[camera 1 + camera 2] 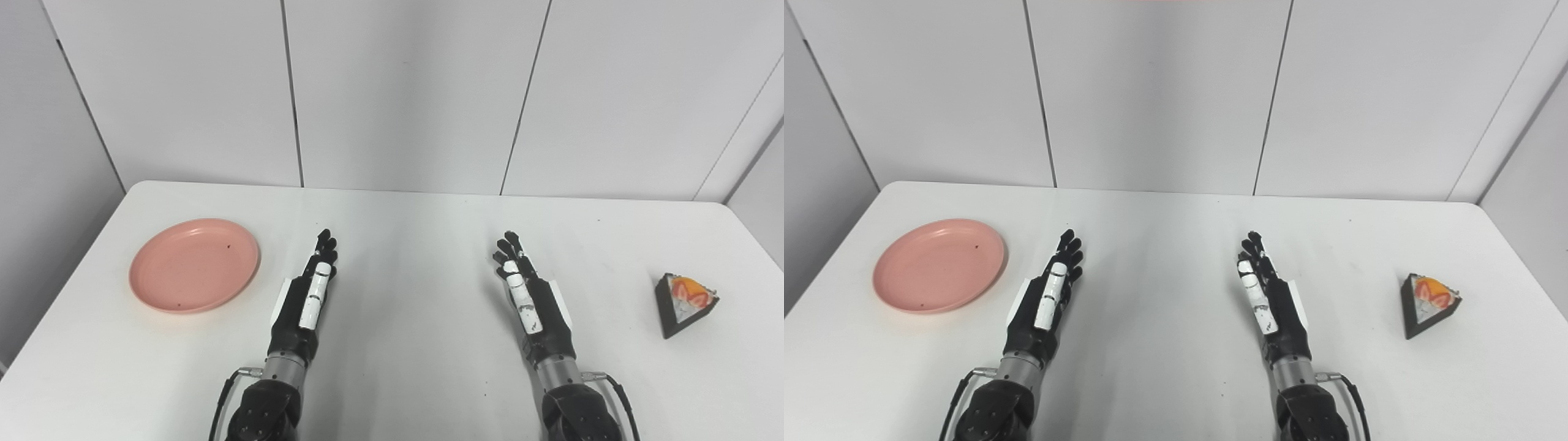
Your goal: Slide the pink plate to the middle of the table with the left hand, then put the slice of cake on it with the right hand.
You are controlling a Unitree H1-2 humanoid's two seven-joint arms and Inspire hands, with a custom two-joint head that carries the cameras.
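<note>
table status from my remote station: i see a white rectangular table (pixel 404 245) set against pale grey wall panels (pixel 404 92), viewed from the head cameras.

left hand (pixel 309 294): black fingered hand with a white thumb segment, arm entering from the bottom left. fingers extended forward and held together, edge-on to the cameras, holding nothing. i read it as open. it sits just right of the plate, not touching it.

right hand (pixel 530 294): same build, arm entering from the bottom right. fingers extended forward, slightly fanned at the tips, holding nothing. i read it as open. it is well apart from the cake.

round pink plastic plate (pixel 195 264): lies flat on the left part of the table, near the left edge. it carries nothing; a few small dark specks show on its surface.

triangular slice of cake with dark brown sides and an orange and white top (pixel 685 302): rests on the far right part of the table, near the right edge, point toward me.

the two hands are roughly level with each other, with bare table between them.
</note>
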